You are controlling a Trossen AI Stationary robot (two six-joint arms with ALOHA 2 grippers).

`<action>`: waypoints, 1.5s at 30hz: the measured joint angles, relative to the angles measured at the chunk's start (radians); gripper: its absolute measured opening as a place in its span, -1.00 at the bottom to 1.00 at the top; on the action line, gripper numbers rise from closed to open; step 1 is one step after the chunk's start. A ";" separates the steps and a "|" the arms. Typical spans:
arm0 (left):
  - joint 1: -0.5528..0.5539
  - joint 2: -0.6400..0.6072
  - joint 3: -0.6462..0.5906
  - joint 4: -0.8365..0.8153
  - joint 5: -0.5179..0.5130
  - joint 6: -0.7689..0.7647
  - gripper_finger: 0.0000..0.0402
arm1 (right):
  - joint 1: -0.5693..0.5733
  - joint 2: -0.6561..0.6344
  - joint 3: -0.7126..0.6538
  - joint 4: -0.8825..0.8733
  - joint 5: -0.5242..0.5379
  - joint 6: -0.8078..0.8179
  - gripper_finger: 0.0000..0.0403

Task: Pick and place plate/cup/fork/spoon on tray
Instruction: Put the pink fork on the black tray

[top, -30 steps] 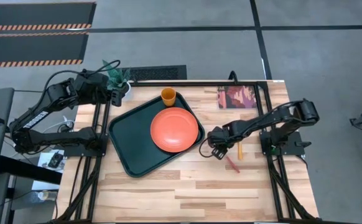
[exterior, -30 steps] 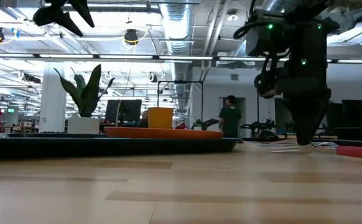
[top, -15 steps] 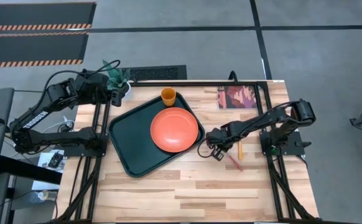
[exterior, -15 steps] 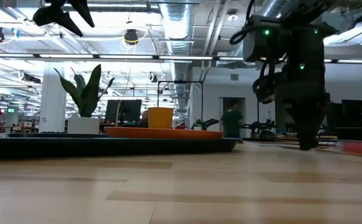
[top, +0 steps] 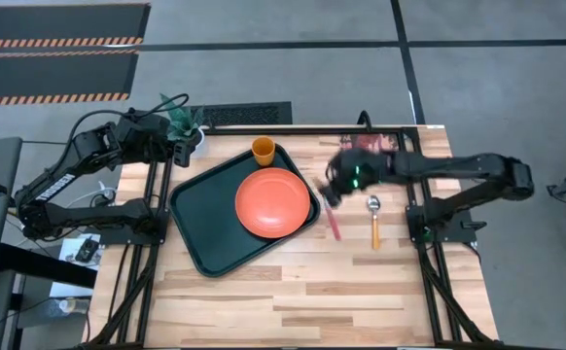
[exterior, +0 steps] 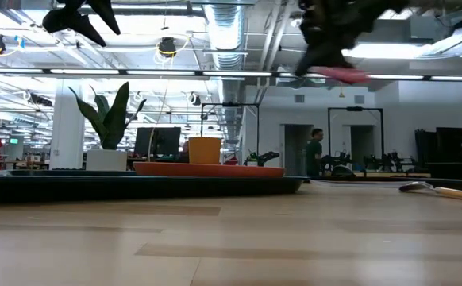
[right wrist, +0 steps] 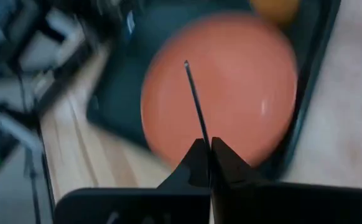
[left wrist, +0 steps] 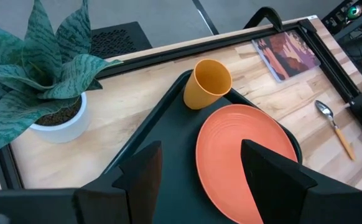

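Observation:
The orange-red plate [top: 273, 202] lies on the dark green tray [top: 205, 219], and the orange-yellow cup [top: 263, 149] stands in the tray's far corner. The spoon [top: 374, 222] lies on the table right of the tray; it also shows in the low view [exterior: 441, 191]. My right gripper [top: 332, 188] is shut on the red-handled fork [top: 334, 224], high above the table by the tray's right rim. My left gripper [left wrist: 196, 180] is open and empty, high beside the potted plant [top: 181, 122] at the table's far left. My right gripper pinches the fork between its two shut fingers [right wrist: 199, 163]. A thin dark length of the fork [right wrist: 193, 99] sticks out past the fingertips over the plate. The red handle [exterior: 346, 74] juts out on the other side. The fork is lifted well clear of the table.
A reddish picture card [top: 380, 151] lies at the table's far right, partly under my right arm. The white pot with the green plant [left wrist: 50, 93] stands by the tray's far-left side. Bare wood shows along the table's near edge [top: 293, 301]. A person stands in the room behind [exterior: 315, 151].
My right gripper has risen from the table with the fork and gone toward the far edge, beside the tray's right rim. The fork, which lay on the table near the spoon, is now lifted clear. The spoon has stayed in place.

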 joint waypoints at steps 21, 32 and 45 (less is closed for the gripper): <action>0.000 -0.003 0.000 -0.028 -0.003 0.007 0.02 | -0.017 1.039 1.092 0.226 -0.438 -0.269 -0.99; 0.000 -0.034 0.000 -0.054 -0.009 -0.038 0.02 | 0.035 1.296 1.336 0.394 -0.471 -0.206 -0.99; 0.000 -0.047 0.001 -0.072 -0.033 -0.057 0.02 | 0.074 1.431 1.332 0.427 -0.420 -0.202 -0.99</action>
